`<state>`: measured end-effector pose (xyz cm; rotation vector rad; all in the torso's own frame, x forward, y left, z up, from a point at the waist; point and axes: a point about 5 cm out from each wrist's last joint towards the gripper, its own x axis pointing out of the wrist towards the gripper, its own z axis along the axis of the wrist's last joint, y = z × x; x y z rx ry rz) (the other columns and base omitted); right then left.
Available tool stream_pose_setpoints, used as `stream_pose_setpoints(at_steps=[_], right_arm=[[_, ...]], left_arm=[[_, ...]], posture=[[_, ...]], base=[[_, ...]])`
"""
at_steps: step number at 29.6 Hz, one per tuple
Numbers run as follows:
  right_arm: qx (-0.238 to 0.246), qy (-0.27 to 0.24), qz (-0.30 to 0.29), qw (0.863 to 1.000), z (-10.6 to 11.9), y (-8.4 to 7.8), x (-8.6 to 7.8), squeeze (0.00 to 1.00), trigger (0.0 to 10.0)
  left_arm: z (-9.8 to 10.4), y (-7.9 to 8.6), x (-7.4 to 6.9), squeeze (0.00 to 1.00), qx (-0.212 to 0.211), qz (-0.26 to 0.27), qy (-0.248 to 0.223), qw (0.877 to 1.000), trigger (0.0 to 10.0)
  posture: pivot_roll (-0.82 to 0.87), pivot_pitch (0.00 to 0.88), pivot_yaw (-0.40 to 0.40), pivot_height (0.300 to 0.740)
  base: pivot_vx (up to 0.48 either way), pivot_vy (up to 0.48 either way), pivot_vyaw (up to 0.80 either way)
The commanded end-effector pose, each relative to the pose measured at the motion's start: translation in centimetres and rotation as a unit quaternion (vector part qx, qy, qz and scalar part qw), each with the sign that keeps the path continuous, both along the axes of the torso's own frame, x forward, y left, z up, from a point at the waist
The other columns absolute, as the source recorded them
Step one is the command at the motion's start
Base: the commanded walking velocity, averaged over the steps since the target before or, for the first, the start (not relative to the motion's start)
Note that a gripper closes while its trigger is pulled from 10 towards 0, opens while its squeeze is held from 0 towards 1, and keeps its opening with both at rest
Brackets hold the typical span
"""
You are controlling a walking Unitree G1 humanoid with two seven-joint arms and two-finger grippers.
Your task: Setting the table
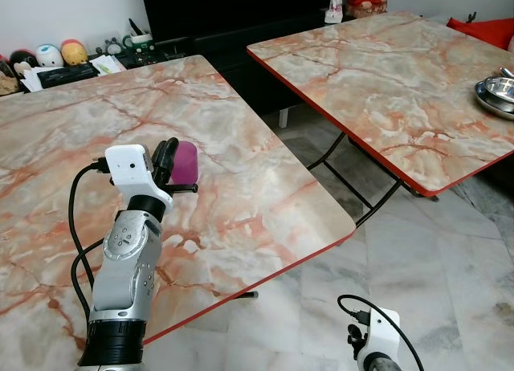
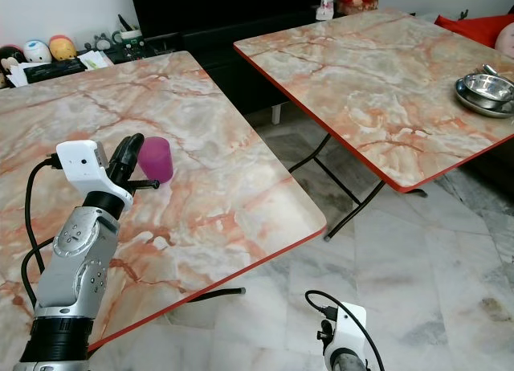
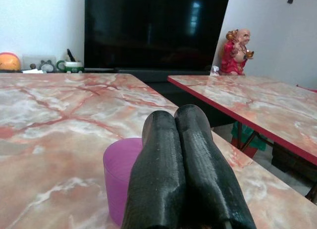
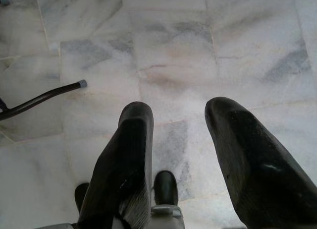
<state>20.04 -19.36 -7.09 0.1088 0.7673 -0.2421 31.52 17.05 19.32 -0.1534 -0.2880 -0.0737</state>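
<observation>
- The left end effector (image 3: pixel 183 135) is clenched, its two black fingers (image 3: pixel 163 174) pressed side to side with nothing between them, raised above the near desk (image 1: pixel 241 202).
- A purple cup (image 2: pixel 155 159) stands upright on that desk, just beyond the left end effector and slightly to its left in the wrist view; from the head views it sits just to the right of the fingers. I cannot tell whether the fingers touch its rim.
- In the left wrist view the cup (image 3: pixel 119 177) is partly hidden behind the closed fingers, with only its left side and rim showing.
- The left arm (image 1: pixel 124 258) rises from the near left over the desk, with a white wrist housing (image 1: pixel 128 166) and a black cable looping beside it.
- The right end effector (image 4: pixel 178 140) is released, its fingers spread apart, hanging low at the near right and pointing down at the pale marble floor (image 4: pixel 163 50).
- A black desk leg foot (image 4: pixel 49 96) lies on the floor near the right end effector.
- A second desk (image 1: pixel 401 82) with the same orange marble top and red edge stands to the right and farther off, apart from the near one.
- Metal bowls (image 2: pixel 486 90) sit stacked at the right edge of that far desk.
- A large black television (image 3: pixel 153 30) stands beyond the desks, with a red figurine (image 3: pixel 237 53) to its right and small toys (image 1: pixel 60 54) on a low shelf at the far left.
</observation>
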Motion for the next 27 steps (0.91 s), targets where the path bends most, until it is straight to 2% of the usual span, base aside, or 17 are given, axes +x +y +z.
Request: stream_pose_setpoints(at_steps=[1, 9, 27], right_arm=[[-0.002, 0.003, 0.004, 1.0, -0.04, 0.04, -0.03, 0.0, 10.0], [-0.003, 0.005, 0.011, 1.0, -0.07, 0.09, -0.05, 0.0, 10.0], [-0.002, 0.004, 0.011, 1.0, -0.01, -0.15, 0.01, 0.0, 10.0]], left_arm=[[-0.03, -0.02, -0.03, 0.0, 0.005, -0.002, 0.002, 1.0, 10.0], [-0.25, 0.12, -0.02, 0.0, 0.012, 0.003, 0.006, 1.0, 10.0], [0.05, 0.29, -0.07, 0.0, 0.006, 0.016, -0.005, 1.0, 10.0]], posture=[[0.15, 0.042, 0.015, 0.74], [0.15, 0.024, 0.014, 0.74], [0.15, 0.045, 0.007, 0.74]], base=[[0.0, 0.0, 0.0], [0.0, 0.0, 0.0], [0.287, 0.0, 0.0]])
